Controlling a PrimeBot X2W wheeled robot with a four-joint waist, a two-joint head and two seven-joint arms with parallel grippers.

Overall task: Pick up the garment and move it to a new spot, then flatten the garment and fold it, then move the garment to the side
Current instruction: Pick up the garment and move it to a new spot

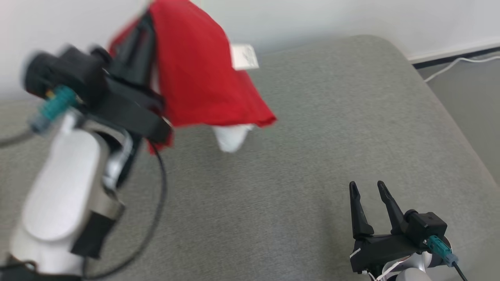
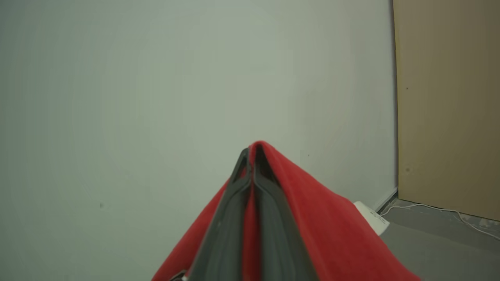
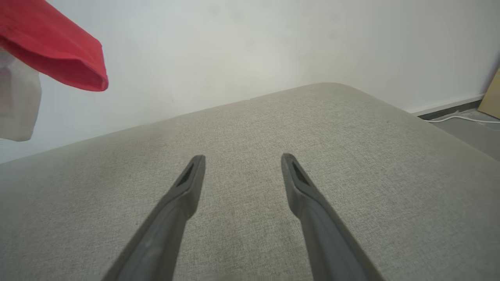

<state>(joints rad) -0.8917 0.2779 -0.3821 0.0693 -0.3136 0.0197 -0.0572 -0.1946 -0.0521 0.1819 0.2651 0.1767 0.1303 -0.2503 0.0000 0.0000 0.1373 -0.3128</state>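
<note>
Left claw (image 2: 253, 155) of mine is pinched shut on the red garment (image 1: 203, 66), holding it up clear of the grey cushion (image 1: 312, 136), near the wall (image 1: 312, 15). My right claw (image 1: 367, 189) hovers low over the cushion, fingers apart, empty. Pick-up looks done; setting down, flattening, folding and moving aside are left. The cloth hangs bunched, a white tag (image 1: 244, 56) and a white inner piece (image 1: 230, 137) showing.

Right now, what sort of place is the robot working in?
Probably a plain indoor room, home-like or a test setup: a grey upholstered cushion, sofa or bed, sits by a bare white wall, with a white cable on the grey floor.
</note>
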